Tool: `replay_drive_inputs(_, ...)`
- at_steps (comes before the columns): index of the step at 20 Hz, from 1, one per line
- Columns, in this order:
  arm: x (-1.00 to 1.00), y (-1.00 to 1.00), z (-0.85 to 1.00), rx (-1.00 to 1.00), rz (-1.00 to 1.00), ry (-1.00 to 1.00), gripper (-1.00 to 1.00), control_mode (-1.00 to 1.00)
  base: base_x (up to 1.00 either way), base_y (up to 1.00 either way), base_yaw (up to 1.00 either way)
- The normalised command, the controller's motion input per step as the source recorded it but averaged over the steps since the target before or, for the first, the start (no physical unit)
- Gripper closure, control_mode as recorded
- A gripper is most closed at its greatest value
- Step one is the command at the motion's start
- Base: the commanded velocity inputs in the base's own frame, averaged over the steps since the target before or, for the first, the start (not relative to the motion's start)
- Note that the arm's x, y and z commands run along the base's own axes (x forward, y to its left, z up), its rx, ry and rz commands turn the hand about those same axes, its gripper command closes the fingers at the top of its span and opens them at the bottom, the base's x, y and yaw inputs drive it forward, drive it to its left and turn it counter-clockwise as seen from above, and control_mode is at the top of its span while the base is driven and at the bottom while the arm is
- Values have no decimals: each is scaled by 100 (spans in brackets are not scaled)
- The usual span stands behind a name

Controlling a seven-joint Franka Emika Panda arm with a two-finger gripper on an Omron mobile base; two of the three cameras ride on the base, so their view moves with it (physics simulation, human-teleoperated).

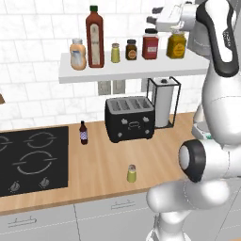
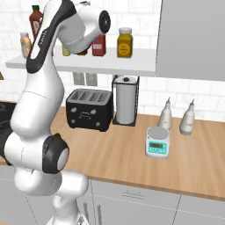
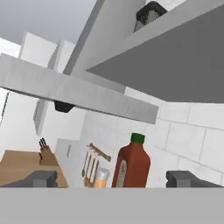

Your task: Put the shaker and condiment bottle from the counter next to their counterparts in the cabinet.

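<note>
Both gripper (image 3: 112, 179) fingers flank the shelved condiment bottle (image 3: 131, 164), apart.

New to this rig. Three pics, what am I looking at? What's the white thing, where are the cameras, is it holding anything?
It is a rendered kitchen. The white thing is a robot arm on a driving base. Two cameras sit behind it, left and right; the third rides on the hand. On the light wooden counter stand a small yellow-green shaker with a grey top, a black toaster and a tiny dark bottle. The tall red-brown sauce bottle with a green cap already stands on the white wall shelf, between a squat orange bottle and a second shaker. The gripper is open and holds nothing.
</note>
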Motion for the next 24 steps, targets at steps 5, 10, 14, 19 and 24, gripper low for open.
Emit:
replay_drive_inputs(5,-100,-99,-100,0,-5,-12,-100,-100,0,0,0)
replay_drive_inputs(10,-100,-86,-100,0,-3,-3,-100,-100,0,0,0)
replay_drive_inputs(14,-71,-46,-96,-9,0,3,-100,-100,0,0,0)
replay_drive_inputs(19,-16,-8,-85,-21,10,8,-100,-100,0,0,0)
replay_drive_inputs(24,-6,0,-100,-27,23,4,-100,-100,0,0,0)
